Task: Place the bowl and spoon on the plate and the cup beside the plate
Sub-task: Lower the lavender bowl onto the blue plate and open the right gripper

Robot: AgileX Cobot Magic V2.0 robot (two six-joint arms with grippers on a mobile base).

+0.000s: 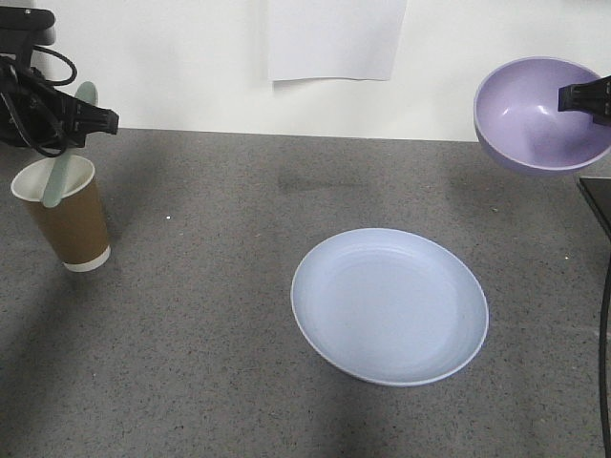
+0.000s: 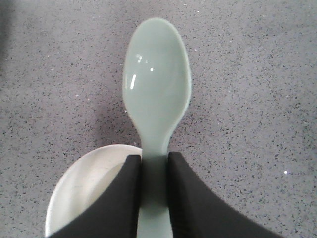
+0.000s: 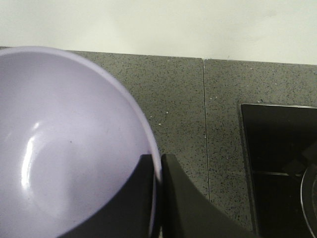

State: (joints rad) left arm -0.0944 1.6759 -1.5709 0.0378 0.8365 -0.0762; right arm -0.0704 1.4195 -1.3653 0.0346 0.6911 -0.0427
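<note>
Front view: plate (image 1: 389, 305) lies flat near the table's (image 1: 191, 343) middle, nothing on it.
Right gripper (image 3: 157, 161): jaws pinched on the bowl's (image 1: 539, 113) rim, one inside, one outside; bowl held up over the far right corner, mouth tipped toward the front camera.
Key relation: plate lies left of the bowl and nearer the front edge; my right arm is the nearer one for it.
Left gripper (image 2: 154, 162): jaws closed on the spoon's (image 2: 157, 89) neck, scoop end past the tips, long axis crosswise to the fingers.
Cup (image 1: 71, 227): standing by the left edge, well apart from the plate.
Unclear: spoon's handle end may sit inside the cup's mouth; I can't tell.
</note>
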